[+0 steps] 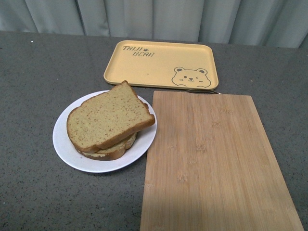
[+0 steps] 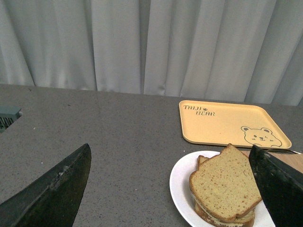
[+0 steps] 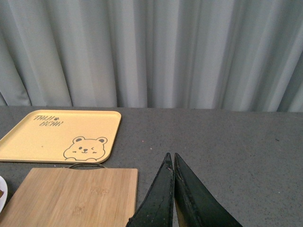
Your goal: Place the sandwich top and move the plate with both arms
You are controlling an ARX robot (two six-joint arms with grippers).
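The sandwich top [image 1: 108,117], a wide brown speckled slice with a darker crust, lies on a stack of bread on the round white plate [image 1: 65,144], left of centre on the counter. In the left wrist view the same slice [image 2: 226,183] rests on the plate [image 2: 181,187]. My left gripper [image 2: 170,153] is open, its dark fingers [image 2: 57,187] wide apart, raised and back from the plate. My right gripper [image 3: 171,156] is shut with nothing in it, over bare counter to the right of the board. Neither arm shows in the front view.
A bamboo cutting board [image 1: 211,159] lies right of the plate, almost touching it. A yellow tray with a bear drawing [image 1: 161,65] sits behind both. Grey curtains close off the back. A grey vent [image 2: 8,118] shows at the far left.
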